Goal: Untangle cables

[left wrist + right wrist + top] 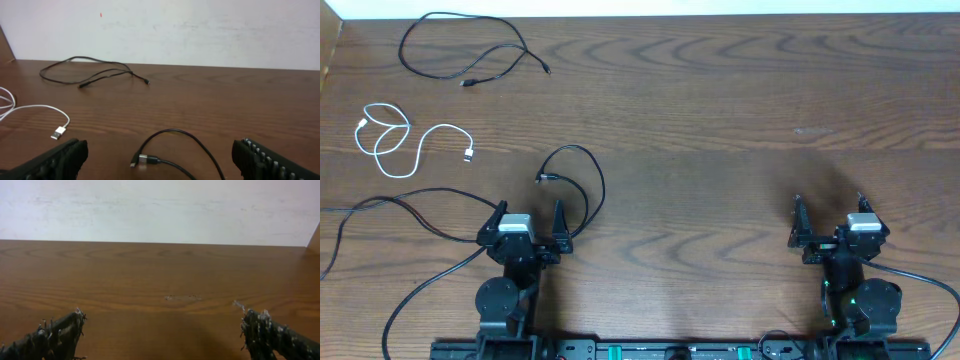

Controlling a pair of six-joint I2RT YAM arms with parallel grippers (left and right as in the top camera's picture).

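Three cables lie apart on the wooden table. A black cable [470, 55] [100, 72] curls at the far left. Nearer, a coiled white cable [395, 140] [37, 110] ends in a silver plug. A second black cable [582, 165] loops just ahead of my left gripper [530, 207], and its plug [145, 160] rests on the wood beyond the wide-apart fingers. My left gripper [160, 156] is open and touches nothing. My right gripper [829, 200] [162, 330] is open over bare wood at the right, with no cable near it.
A thin black cord [410, 195] trails from the left table edge towards the left gripper. A thicker black cord [420, 290] leaves that gripper. A pale wall [200, 25] stands behind the table's far edge.
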